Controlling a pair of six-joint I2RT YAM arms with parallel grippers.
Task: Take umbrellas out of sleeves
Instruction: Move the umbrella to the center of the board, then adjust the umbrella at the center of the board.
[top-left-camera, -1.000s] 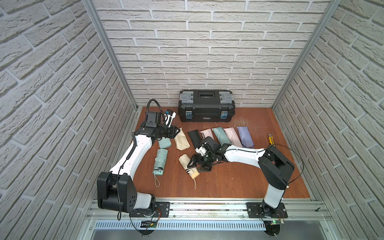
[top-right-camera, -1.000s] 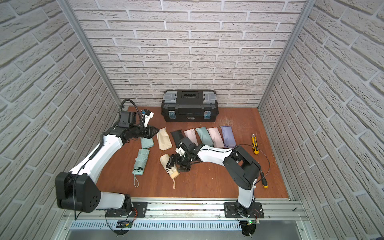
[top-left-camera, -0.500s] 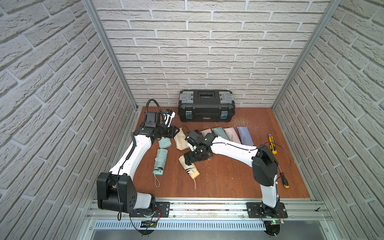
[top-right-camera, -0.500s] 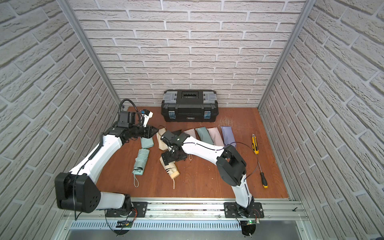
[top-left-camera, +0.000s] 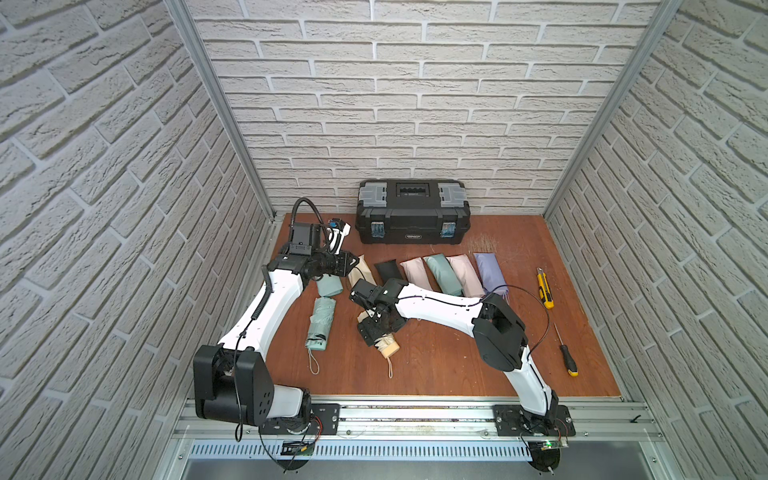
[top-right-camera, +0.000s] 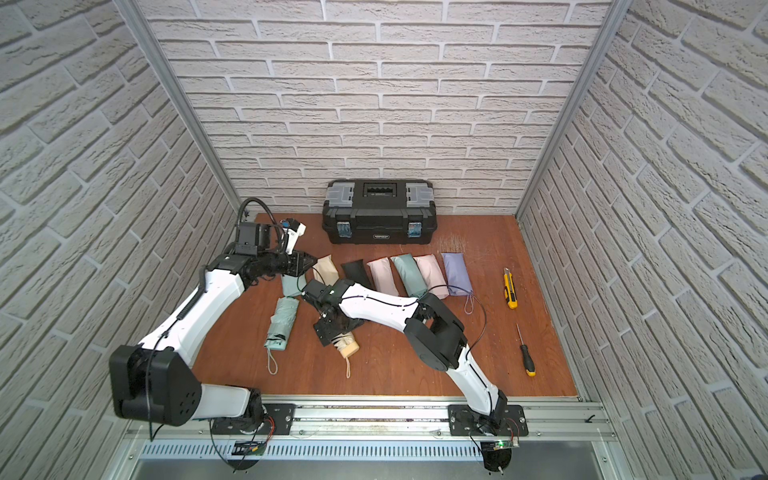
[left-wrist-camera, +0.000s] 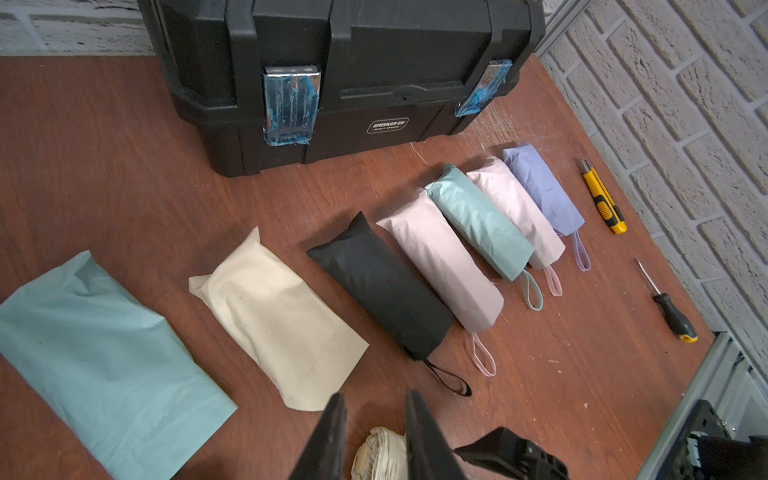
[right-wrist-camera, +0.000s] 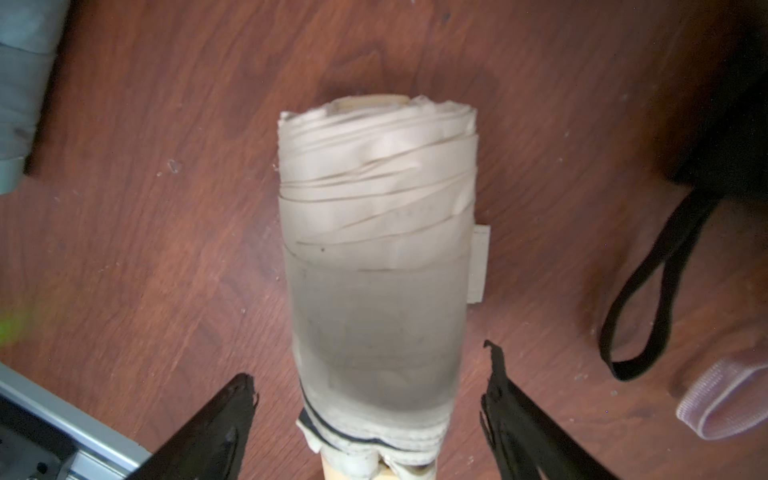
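- Over the cream umbrella (right-wrist-camera: 374, 249), the right gripper (right-wrist-camera: 368, 359) stood wide open, with one finger on each side of the roll near its handle end and touching nothing. The umbrella lay bare on the table (top-left-camera: 457, 365), already out of its sleeve.
- Closing there would probably only re-grab a finished item. A sideways nudge could roll it, since it looked round and loose.
- Just beside it lay a black wrist loop (right-wrist-camera: 648, 291). A finger pulling away could snag it and drag the black sleeved umbrella (left-wrist-camera: 382, 286) out of its row.
- Farther off, the left gripper (left-wrist-camera: 374, 395) hovered near the flat cream sleeve (left-wrist-camera: 274, 316), jaws narrowly parted and empty. Both arms crowded one patch, so a collision looked possible.
- Four more sleeved umbrellas (left-wrist-camera: 440, 266) waited in the row. On such thin fabric, a pinch might catch sleeve and umbrella together.
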